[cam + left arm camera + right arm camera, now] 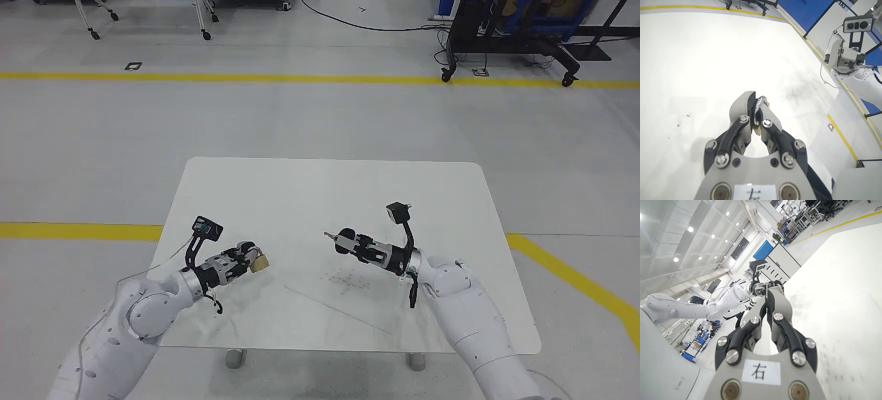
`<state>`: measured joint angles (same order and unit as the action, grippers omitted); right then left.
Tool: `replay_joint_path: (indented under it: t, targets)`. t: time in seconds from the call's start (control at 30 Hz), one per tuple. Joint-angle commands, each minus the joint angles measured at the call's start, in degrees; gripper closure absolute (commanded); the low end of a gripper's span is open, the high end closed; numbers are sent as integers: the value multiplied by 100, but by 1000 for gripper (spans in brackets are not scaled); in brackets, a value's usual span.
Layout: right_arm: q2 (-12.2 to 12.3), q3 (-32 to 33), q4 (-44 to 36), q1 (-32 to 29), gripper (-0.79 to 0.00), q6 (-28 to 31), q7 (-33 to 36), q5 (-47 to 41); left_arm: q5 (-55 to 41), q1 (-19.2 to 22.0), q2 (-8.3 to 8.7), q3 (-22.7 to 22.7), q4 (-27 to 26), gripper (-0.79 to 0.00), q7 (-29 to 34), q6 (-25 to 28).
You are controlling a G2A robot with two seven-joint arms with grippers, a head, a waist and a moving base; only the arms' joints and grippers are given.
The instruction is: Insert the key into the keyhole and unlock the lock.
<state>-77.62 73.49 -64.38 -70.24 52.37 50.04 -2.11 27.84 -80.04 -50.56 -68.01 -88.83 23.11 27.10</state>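
Lock and key held apart over the white counter (pixel 300 190).
The left end effector (pixel 758 108) is clamped tight on the brass lock (pixel 260 263), with the silver shackle pinched between its pads. Facing it, the right end effector (pixel 770 297) is closed hard on the small key (pixel 328 236), whose tip sticks out toward the lock with a gap between the two.

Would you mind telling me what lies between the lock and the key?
In the top view, only bare table shows between the lock and the right gripper's key.
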Motion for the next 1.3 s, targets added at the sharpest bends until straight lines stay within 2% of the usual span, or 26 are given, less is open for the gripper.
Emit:
replay_joint_path:
  t: [0.0, 0.1, 0.27, 0.3, 0.33, 0.43, 0.5, 0.8, 0.9, 1.07, 1.27]
  targets:
    - [-3, -13, -29, -10, 0, -60, -69, 9, -175, -6, -13, 46, 13, 0, 112, -54]
    - [-33, -186, -99, 33, 0, -239, -373, 178, -1352, 381, -85, 206, 118, 0, 1105, -477]
    - [-95, -420, 54, 174, 0, -414, -998, 404, -3531, 1482, -268, 557, 851, 0, 2974, -1422]
    - [-105, -459, 65, 183, 0, -443, -1113, 436, -3848, 1706, -317, 628, 1068, 0, 3157, -1589]
    - [-116, -497, 59, 185, 0, -454, -1217, 443, -3923, 1945, -363, 701, 1280, 0, 3157, -1814]
    - [-132, -572, 63, 157, 0, -462, -1462, 425, -4132, 2422, -533, 1016, 1664, 0, 2968, -1952]
    - [-142, -617, 82, 131, 0, -534, -1601, 435, -4512, 2658, -668, 1235, 1928, 0, 3004, -1809]
    - [-142, -617, 82, 131, 0, -534, -1601, 435, -4518, 2644, -670, 1238, 1916, 0, 2983, -1812]
    - [-170, -822, -37, 36, 0, -668, -1440, 179, -5130, 2548, -714, 1191, 2013, 0, 3029, -2004]
    - [-203, -1017, -154, -31, 0, -979, -1787, 403, -5904, 2769, -880, 1277, 2255, 0, 2848, -2266]
    - [-245, -1147, -516, -226, 0, -1377, -2447, 543, -6003, 3111, -1099, 1553, 2473, 0, 2339, -2263]
